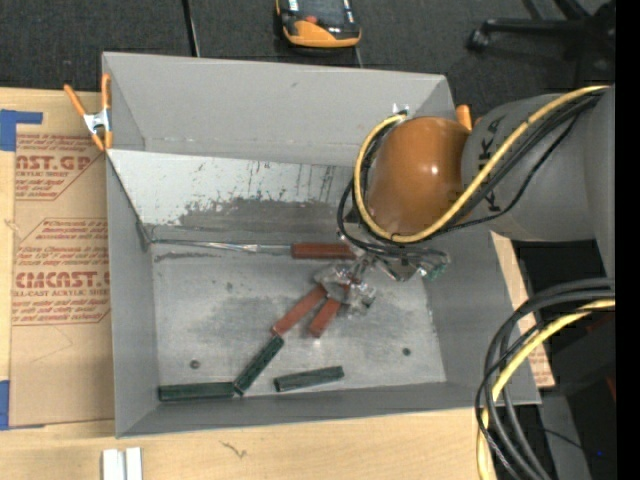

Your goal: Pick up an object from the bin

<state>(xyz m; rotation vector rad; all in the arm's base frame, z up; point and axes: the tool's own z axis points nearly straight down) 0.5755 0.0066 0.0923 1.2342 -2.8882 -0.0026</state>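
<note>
In the grey bin (200, 108) the jaws hover over two brown sticks (297, 312); spread or pressed together, I cannot tell. The sticks look light and stiff: pinch across mid-length

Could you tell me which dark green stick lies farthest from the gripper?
The leftmost green stick; the diagonal one and the right one lie nearer the gripper.

gripper (350, 290): low in the bin (190, 298), right of centre, over the upper ends of two red-brown sticks (298, 314)
two red-brown sticks: side by side, slanting down-left
third red-brown stick (320, 251): at the back wall's foot
dark green sticks (258, 363): three, near the front wall
</note>
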